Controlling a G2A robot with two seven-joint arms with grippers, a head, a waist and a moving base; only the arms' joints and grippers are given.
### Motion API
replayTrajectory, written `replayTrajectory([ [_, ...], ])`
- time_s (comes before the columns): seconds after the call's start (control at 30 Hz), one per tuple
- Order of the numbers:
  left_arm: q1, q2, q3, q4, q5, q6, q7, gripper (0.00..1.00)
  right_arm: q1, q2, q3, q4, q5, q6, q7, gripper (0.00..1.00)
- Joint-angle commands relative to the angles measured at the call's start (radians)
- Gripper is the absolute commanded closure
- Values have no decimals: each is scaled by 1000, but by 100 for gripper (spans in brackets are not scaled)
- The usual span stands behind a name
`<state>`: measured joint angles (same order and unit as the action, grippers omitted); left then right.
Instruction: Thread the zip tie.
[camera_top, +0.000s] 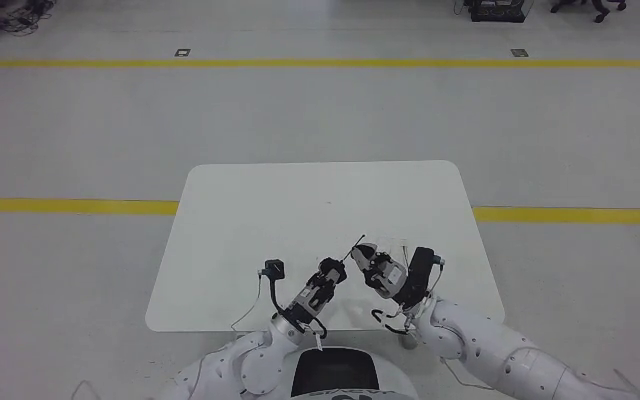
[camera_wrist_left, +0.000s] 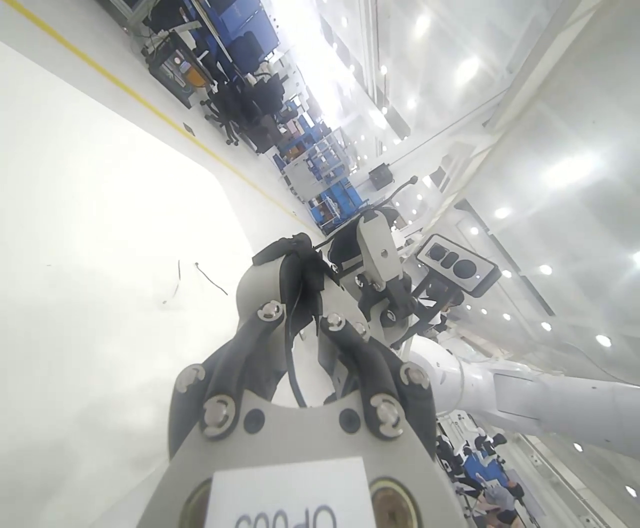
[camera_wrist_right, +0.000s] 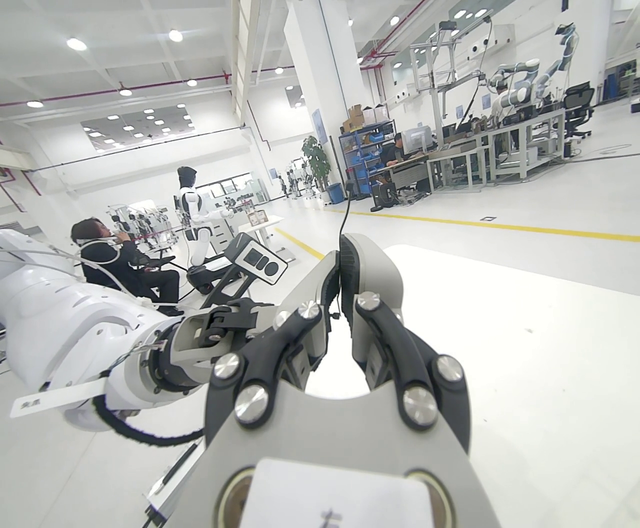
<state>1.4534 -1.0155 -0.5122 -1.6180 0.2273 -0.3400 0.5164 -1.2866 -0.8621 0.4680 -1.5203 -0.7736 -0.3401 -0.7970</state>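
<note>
Where both arms meet over near edge of white table (camera_top: 300, 200), grippers sit close together, tips angled toward each other; right gripper (camera_wrist_right: 340, 256) clenched on thin black zip tie (camera_wrist_right: 344, 220), which rises straight past fingertips to small head at top; left gripper (camera_wrist_left: 295, 265) pinched on black strand (camera_wrist_left: 291, 345) running back between its fingers; cannot tell whether same tie; loose black ties (camera_wrist_left: 212, 281) lie farther out on table.
</note>
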Motion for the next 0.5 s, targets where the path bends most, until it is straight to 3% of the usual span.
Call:
replayTrajectory([
  [0.0, -2, 3, 2, 0, -5, 0, 1, 100, -5, -2, 6, 0, -3, 0, -1, 100],
  [0.47, -21, 12, 35, 6, -14, 0, 24, 100, -34, -8, 29, -7, -21, 0, -7, 100],
])
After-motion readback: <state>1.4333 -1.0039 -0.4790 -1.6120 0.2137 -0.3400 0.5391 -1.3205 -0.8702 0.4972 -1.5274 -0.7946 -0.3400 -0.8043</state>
